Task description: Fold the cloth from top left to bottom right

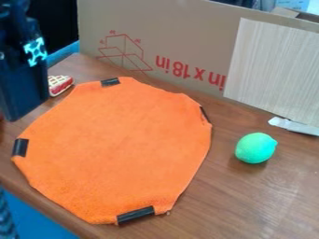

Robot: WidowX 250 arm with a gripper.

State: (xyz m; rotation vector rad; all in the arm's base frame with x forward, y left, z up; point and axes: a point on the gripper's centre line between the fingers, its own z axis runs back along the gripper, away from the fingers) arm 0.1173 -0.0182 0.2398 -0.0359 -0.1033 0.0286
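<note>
An orange cloth (124, 144) lies spread out on the brown wooden table, with dark tape pieces at its top, left, right and bottom edges. Its surface looks flat, and the upper left part is not folded over. The black gripper (24, 88) hangs at the upper left of the camera view, beyond the cloth's upper left edge and apart from it. How its fingers stand is hidden.
A green lemon-shaped toy (255, 148) rests right of the cloth. Behind the gripper's right side lies a small red and cream toy (59, 85). A cardboard box wall (187, 28) with a pale panel (274, 70) borders the table's back, near a white strip (293, 126).
</note>
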